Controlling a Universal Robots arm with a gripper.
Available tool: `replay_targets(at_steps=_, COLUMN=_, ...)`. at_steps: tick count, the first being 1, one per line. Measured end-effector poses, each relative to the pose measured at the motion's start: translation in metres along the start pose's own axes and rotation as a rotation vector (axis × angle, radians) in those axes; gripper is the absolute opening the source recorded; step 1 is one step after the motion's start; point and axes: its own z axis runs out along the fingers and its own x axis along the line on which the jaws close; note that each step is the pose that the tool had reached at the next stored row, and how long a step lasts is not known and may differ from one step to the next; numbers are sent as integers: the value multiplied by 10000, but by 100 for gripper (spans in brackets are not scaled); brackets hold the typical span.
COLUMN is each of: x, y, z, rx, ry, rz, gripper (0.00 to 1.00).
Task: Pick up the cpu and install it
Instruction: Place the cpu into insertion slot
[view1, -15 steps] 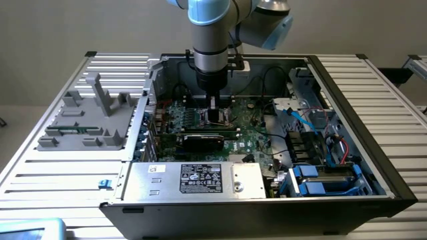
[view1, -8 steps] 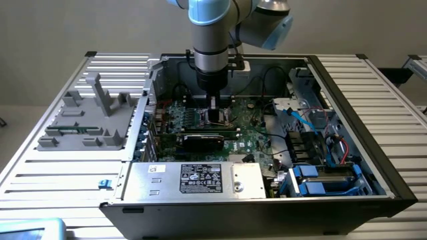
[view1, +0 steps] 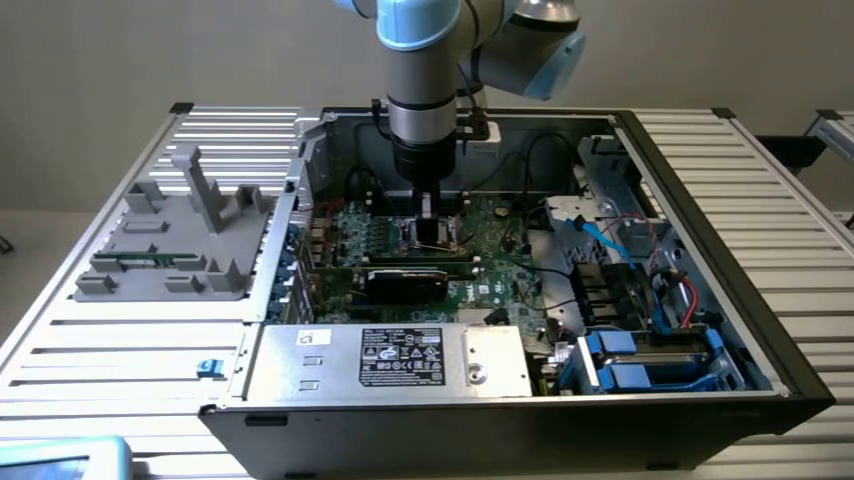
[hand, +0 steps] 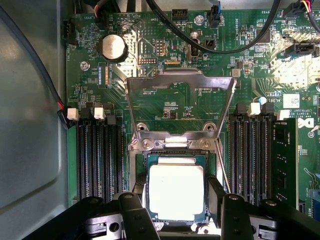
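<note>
The cpu (hand: 176, 192), its pale metal top facing up, lies inside the outline of the black socket (hand: 148, 159) on the green motherboard (hand: 90, 85), with your gripper (hand: 178, 186) clamped on it by two opposite edges. One dark finger stands against each side of the chip. From the wrist view you cannot tell whether the chip is fully seated or held just clear of the contacts.

The pick-up looks done, and the chip has been brought to its place and squared with the socket opening. The install is not finished. The metal load plate (hand: 180, 82) stands raised and tilted back from its hinge, well clear of the chip, and the thin retention lever (hand: 223, 170) beside the socket is not latched down. Nothing holds the chip yet except your fingers.

Rows of empty memory slots (hand: 97, 155) flank the socket on both sides, and a coin battery (hand: 113, 47) sits further up the board.

In the exterior view, the arm reaches straight down into the open computer case (view1: 694, 200), with the gripper (view1: 427, 215) low over the middle of the board. The case rests on the slatted tabletop (view1: 134, 350). A grey parts fixture (view1: 174, 250) lies on the exterior view's left.
</note>
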Motion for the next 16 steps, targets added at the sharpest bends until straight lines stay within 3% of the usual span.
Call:
replay_targets(at_steps=8, x=-9, y=-1, z=0, rx=-10, ry=19, rz=1, gripper=56)
replay_targets(at_steps=16, x=-20, y=-2, z=-1, rx=-41, ry=113, rz=8, gripper=56)
